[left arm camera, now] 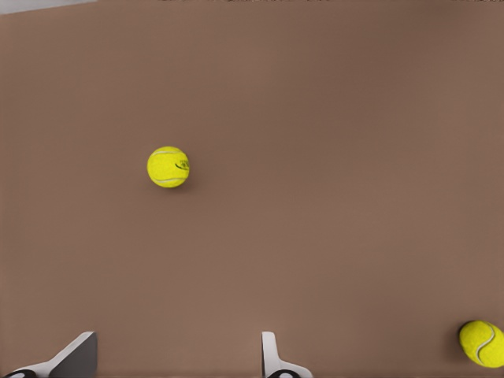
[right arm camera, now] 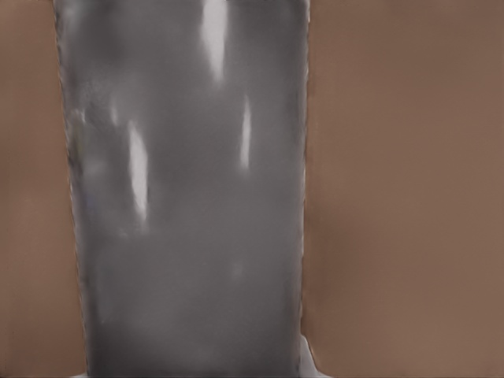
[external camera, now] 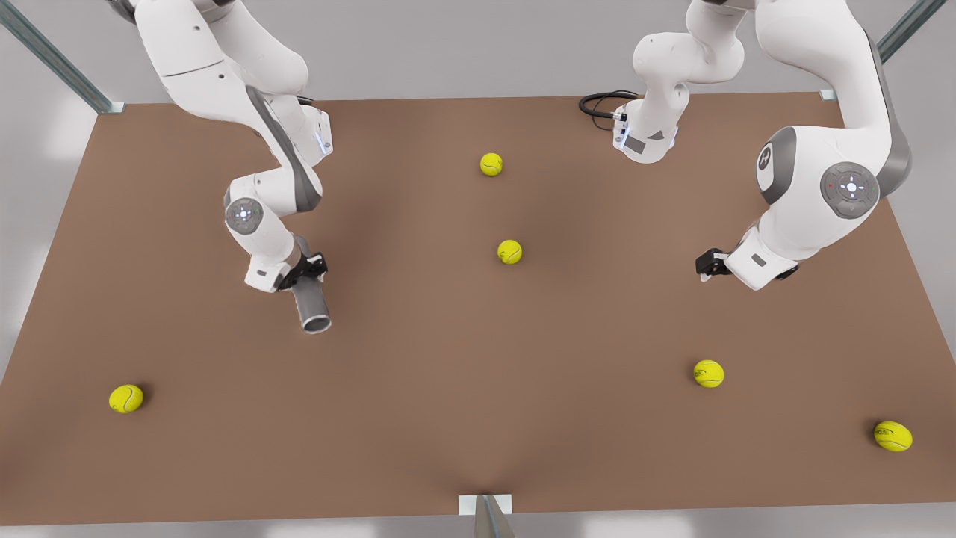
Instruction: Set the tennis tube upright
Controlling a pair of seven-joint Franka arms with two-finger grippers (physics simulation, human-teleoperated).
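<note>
On front view's left I see right gripper (external camera: 305, 270) pinching tennis tube (external camera: 311, 305), tube tilted, open rim toward camera, over brown table (external camera: 463, 418). Left gripper (external camera: 709, 263) hangs on front view's right, waiting, fingers (left arm camera: 272, 356) spread. Tennis ball (left arm camera: 168, 167) lies under it.

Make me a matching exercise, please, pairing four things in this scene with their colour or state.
Things:
1. tennis tube
2. right gripper
3. left gripper
4. tennis balls

States:
a. yellow, scattered on the table
b. open, holding nothing
c. grey, tilted
d. closed on the tennis tube

Pairs: 1-c, 2-d, 3-b, 4-a
</note>
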